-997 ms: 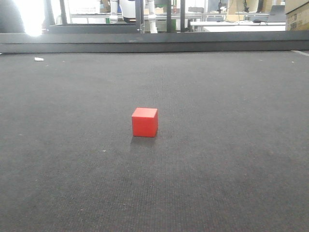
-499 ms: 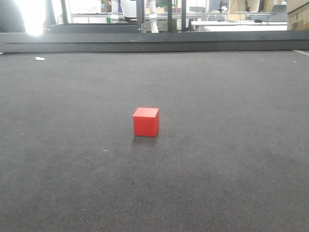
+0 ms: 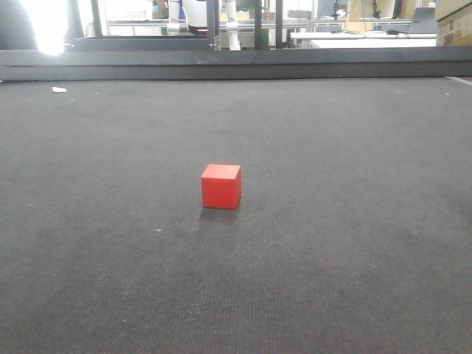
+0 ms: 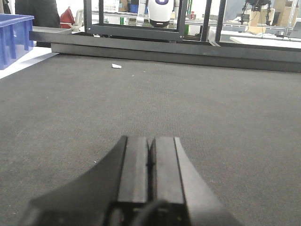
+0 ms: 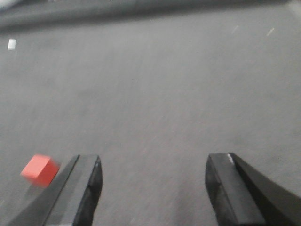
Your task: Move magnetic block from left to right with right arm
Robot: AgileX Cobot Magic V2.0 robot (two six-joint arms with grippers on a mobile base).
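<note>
The magnetic block (image 3: 221, 186), a small plain red cube, rests on the dark grey mat (image 3: 354, 221) near the middle of the front view, with no gripper in that view. In the right wrist view the same block (image 5: 39, 170) lies just left of my right gripper (image 5: 153, 162), outside its left finger (image 5: 87, 183). That gripper is open wide with only mat between its jaws. My left gripper (image 4: 150, 141) is shut, its two fingers pressed together over bare mat, holding nothing.
A raised dark ledge (image 3: 236, 63) bounds the mat's far edge, with frames and benches behind it. A small white scrap (image 3: 59, 90) lies far left on the mat. A blue bin (image 4: 14, 35) stands beyond the mat's left edge.
The front view barely shifts sideways and back; the block stays where it was on the mat. No gripper enters that view.
</note>
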